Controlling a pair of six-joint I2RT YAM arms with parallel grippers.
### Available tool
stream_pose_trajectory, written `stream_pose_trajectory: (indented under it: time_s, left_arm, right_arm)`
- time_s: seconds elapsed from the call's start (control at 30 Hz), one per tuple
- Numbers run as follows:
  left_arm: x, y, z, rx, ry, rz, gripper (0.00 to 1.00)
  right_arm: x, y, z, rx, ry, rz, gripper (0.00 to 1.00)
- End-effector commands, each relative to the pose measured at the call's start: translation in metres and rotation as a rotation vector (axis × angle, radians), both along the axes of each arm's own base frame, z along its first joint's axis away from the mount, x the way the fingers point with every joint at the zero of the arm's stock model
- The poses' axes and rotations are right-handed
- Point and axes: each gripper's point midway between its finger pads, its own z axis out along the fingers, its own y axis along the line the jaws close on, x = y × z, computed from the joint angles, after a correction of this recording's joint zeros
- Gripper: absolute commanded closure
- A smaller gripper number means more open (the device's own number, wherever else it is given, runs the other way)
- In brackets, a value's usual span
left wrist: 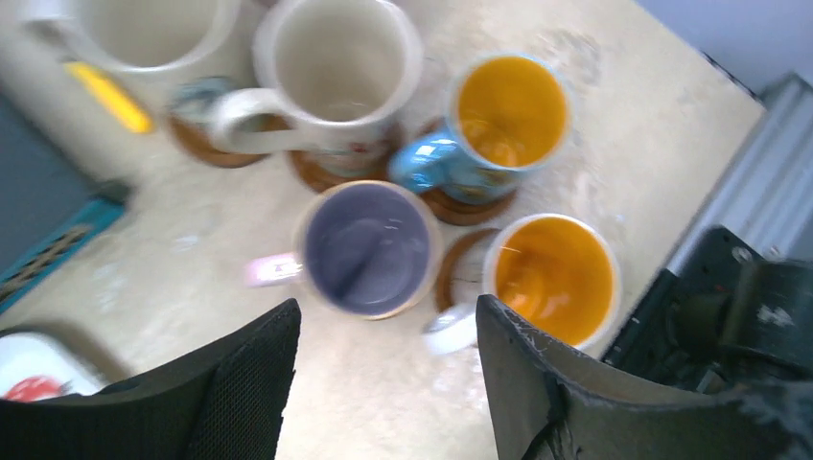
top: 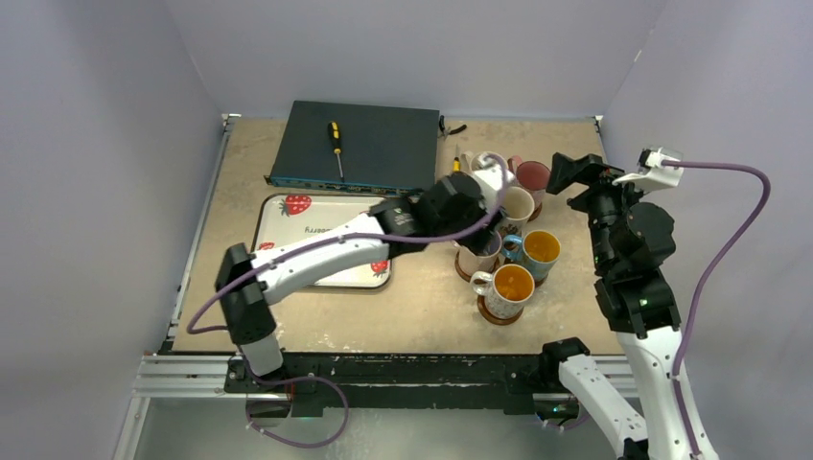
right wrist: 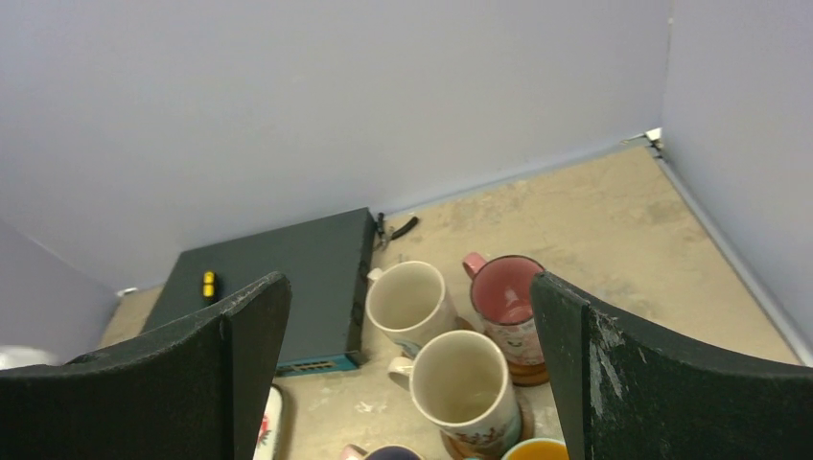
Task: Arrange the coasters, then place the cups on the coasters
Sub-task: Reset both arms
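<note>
left hand (left wrist: 385,321) open | right hand (right wrist: 410,287) open | cups (top: 514,284): 6 | coasters (left wrist: 460,266): probably 6, mostly hidden under cups

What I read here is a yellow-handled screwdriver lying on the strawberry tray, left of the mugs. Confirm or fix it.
One thing is wrong: the screwdriver lies on the dark flat box behind the tray, not on the tray. The top view shows it. It is left of the mugs, as you said.
</note>
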Motion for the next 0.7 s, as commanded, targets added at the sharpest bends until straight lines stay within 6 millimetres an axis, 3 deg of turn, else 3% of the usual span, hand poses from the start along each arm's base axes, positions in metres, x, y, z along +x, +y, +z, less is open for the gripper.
stream_pose_trajectory:
  time_s: [0.0, 0.13, 0.23, 0.43, 0.53, 0.67]
  left_arm:
    - [0.051, 0.063, 0.041, -0.104, -0.073, 0.171, 0.35]
    - [0.088, 0.148, 0.051, -0.131, -0.107, 0.375, 0.3]
    - [0.11, 0.223, 0.063, -0.172, -0.148, 0.552, 0.24]
    - [0.126, 0.375, 0.069, -0.19, -0.206, 0.89, 0.18]
    - [0.119, 0.427, 0.067, -0.161, -0.268, 1.061, 0.17]
    - [0.101, 0.459, 0.07, -0.133, -0.38, 1.193, 0.17]
  right_arm:
    - [-0.005, -0.018, 0.012, -0.063, 0.012, -0.09, 0.02]
    - [-0.001, -0.023, 0.004, -0.102, 0.062, -0.115, 0.02]
    - [0.0, -0.023, -0.001, -0.128, 0.083, -0.114, 0.02]
    - [0.004, -0.014, -0.008, -0.201, 0.085, -0.053, 0.02]
    - [0.006, -0.007, -0.013, -0.237, 0.076, -0.012, 0.02]
    - [0.005, -0.005, -0.018, -0.253, 0.051, 0.002, 0.02]
